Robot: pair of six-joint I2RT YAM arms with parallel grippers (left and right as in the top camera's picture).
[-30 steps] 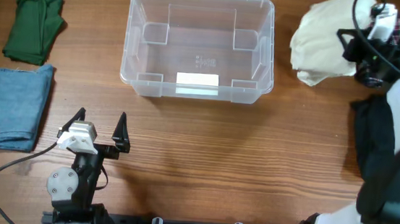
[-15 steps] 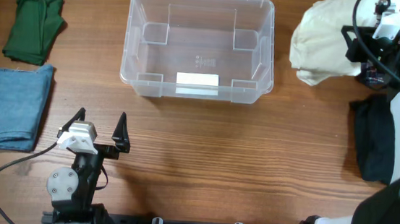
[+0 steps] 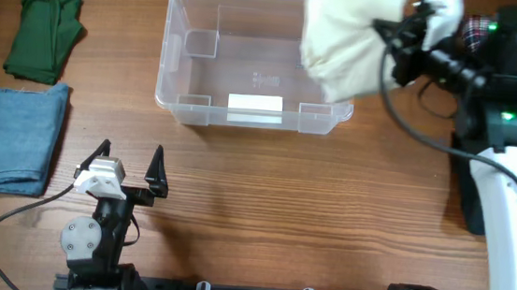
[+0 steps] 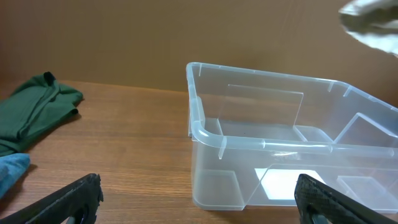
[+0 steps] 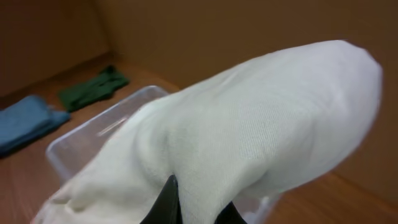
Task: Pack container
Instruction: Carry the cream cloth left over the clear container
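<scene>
The right tool (image 3: 397,46), seemingly clamped on the bulky cream cloth garment (image 3: 343,40), has swung it off the wooden desk (image 3: 327,217) to over the clear rectangular plastic container (image 3: 182,73) at back-centre, ready for dropping; the left tool (image 3: 130,164) sits parted.

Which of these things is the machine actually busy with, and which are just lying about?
Busy with: container; cream garment, held above it in the right pincer.
Lying about: green garment; blue cloth; dark garment; open left pincer.
</scene>
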